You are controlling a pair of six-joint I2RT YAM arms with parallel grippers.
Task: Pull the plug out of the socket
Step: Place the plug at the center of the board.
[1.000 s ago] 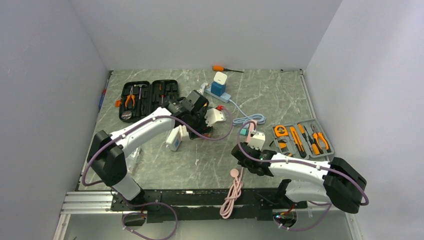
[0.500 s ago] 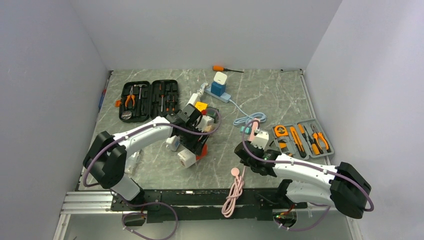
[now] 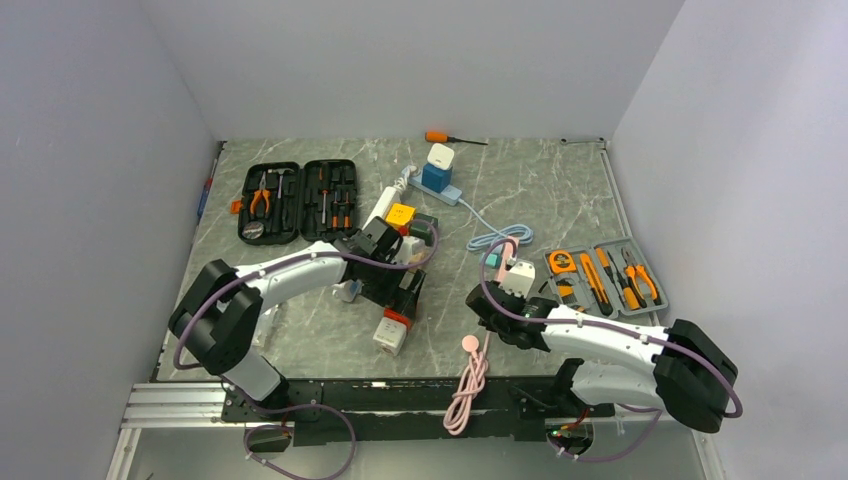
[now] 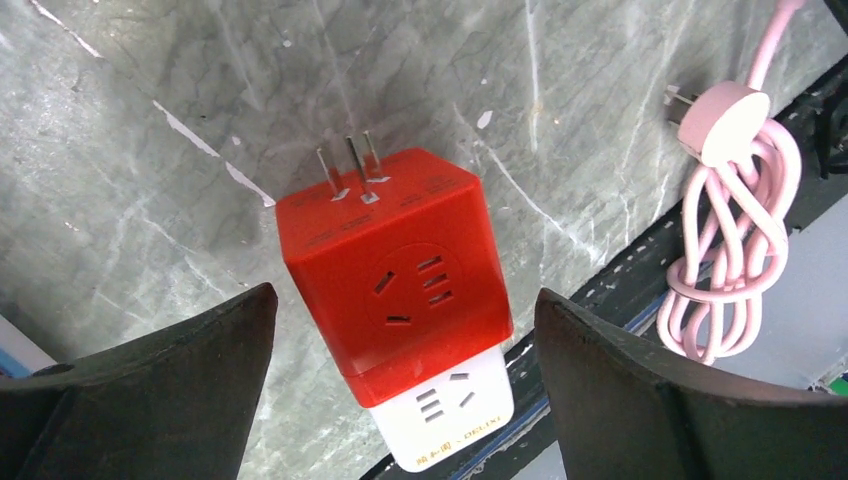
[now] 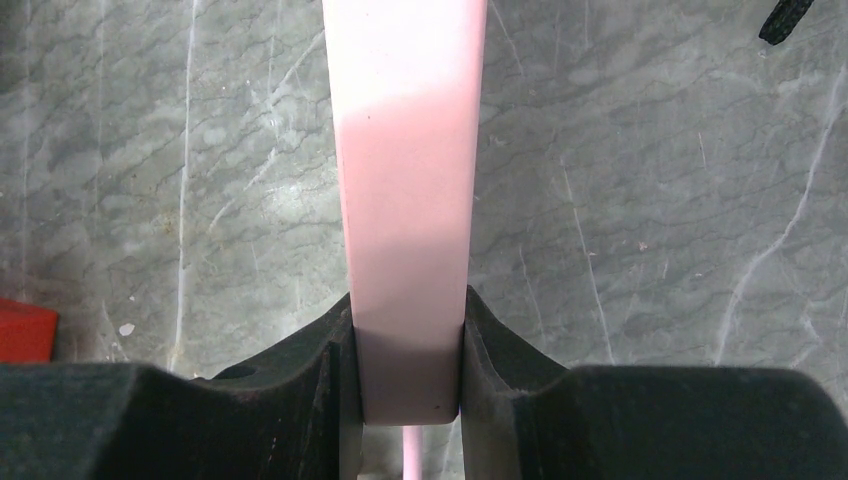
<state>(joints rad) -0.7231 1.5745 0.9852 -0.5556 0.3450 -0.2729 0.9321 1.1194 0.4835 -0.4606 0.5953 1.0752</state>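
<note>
**Inspector A:** Reporting is requested on where the plug is placed.

**Inspector B:** The cube [image 4: 395, 265], a red half joined to a white half, is found lying flat on the tabletop [image 3: 520, 180], close to the near edge and left of the middle. Its prongs [image 4: 350, 165] are bare and seated in nothing. It is therefore judged to be off the strip [image 3: 383, 205], which lies well apart toward the far edge.

**Inspector A:** Its bearing from the grippers is to be stated.

**Inspector B:** It is placed directly beneath the left gripper [image 4: 405, 303], between the fingers and touched by neither. Its long axis is run from far to near, with the prongs farthest and the white half nearest the edge. The fingers are set either side, across that axis. The left arm is much the nearer.

**Inspector A:** Gripper condition?

**Inspector B:** The left gripper is spread wide and nothing is held. The right gripper [image 5: 408, 370] is partly closed and clamped on a pink bar [image 5: 405, 200], right of the middle. Were a fresh grip wanted, it would best be taken by the left.
</note>
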